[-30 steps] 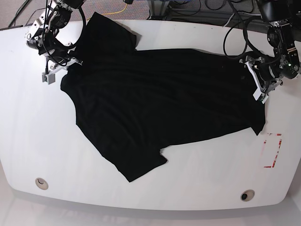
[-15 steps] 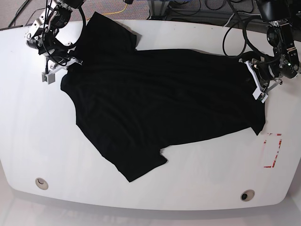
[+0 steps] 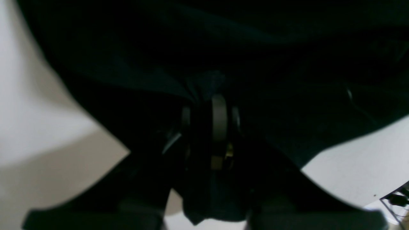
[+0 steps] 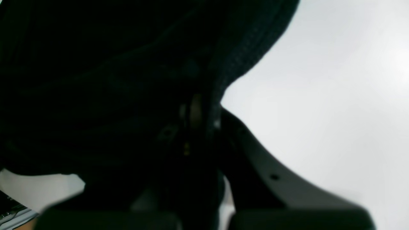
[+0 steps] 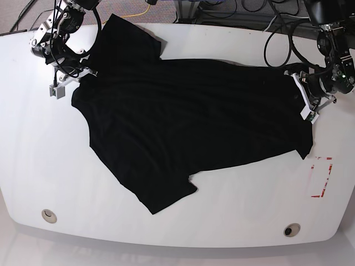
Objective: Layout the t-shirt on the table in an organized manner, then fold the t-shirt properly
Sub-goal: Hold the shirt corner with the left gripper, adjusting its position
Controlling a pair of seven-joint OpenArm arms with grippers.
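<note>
- The left gripper (image 3: 209, 105), seen close up from its wrist camera, has its jaws drawn almost together with a bunched fold of black cloth pinched between the pale pads (image 3: 219, 118).
- In the overhead view this left gripper (image 5: 307, 105) sits at the right-hand edge of the black t-shirt (image 5: 183, 122), at the hem side of the garment.
- The right gripper (image 4: 196, 110) appears fully closed; its wrist view is very dark and blurred, but the jaws seem to clamp the ribbed edge of the cloth that drapes over them.
- From overhead the right gripper (image 5: 66, 80) is at the far left of the shirt, touching the cloth near the collar end, just below one sleeve.
- The t-shirt (image 3: 127, 48) lies spread across the middle of the white table (image 5: 44, 155), mostly flat and wrinkled, stretched between the two grippers.
- One sleeve points to the back edge of the table; the other points toward the front edge.
- A red tape rectangle (image 5: 321, 176) is marked on the tabletop just beyond the shirt's front right corner, apart from the cloth.
- Two round grommet holes (image 5: 49, 215) sit near the front edge, well clear of the shirt.
- Dark cables (image 5: 277, 33) trail behind the table.
</note>
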